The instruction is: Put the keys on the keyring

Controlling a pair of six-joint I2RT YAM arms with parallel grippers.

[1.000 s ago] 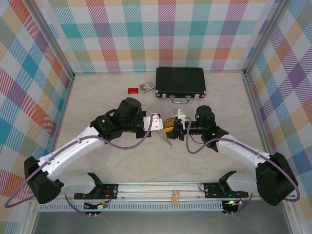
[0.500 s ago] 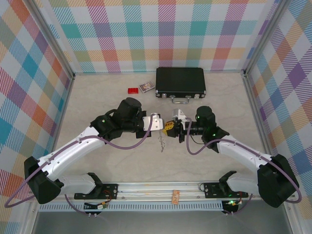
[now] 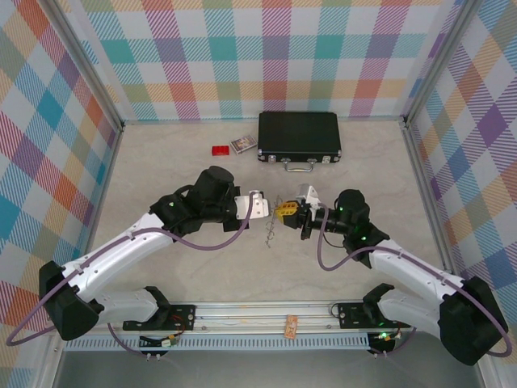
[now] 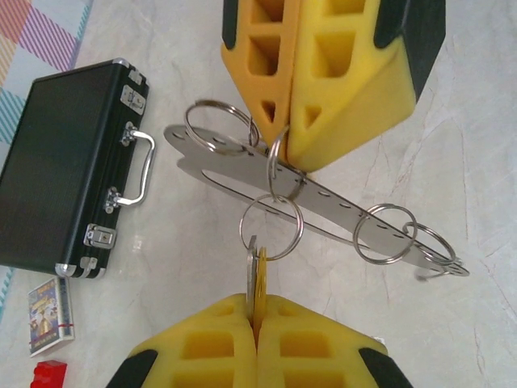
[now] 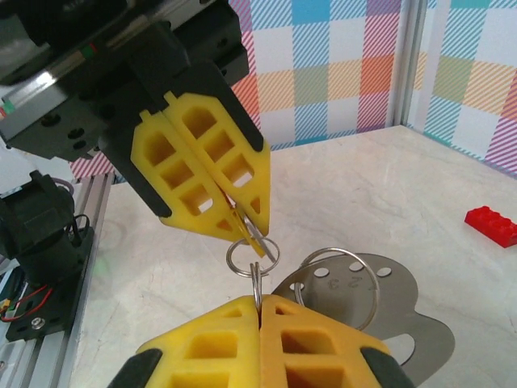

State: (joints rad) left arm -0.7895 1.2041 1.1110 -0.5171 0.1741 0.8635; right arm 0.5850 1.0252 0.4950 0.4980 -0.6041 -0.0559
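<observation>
Keys (image 4: 256,275), one silver and one yellow, sit on the handle side of the black case (image 4: 56,186), mostly buried between the clenched fingers of the left gripper (image 4: 257,305). The right gripper (image 4: 283,152) pinches a split ring of the keyring (image 4: 339,212), a holed steel strip. Its pads mask the contact, and the strip hangs clear of the table (image 3: 161,162). Bare table spreads to the right of the case.
</observation>
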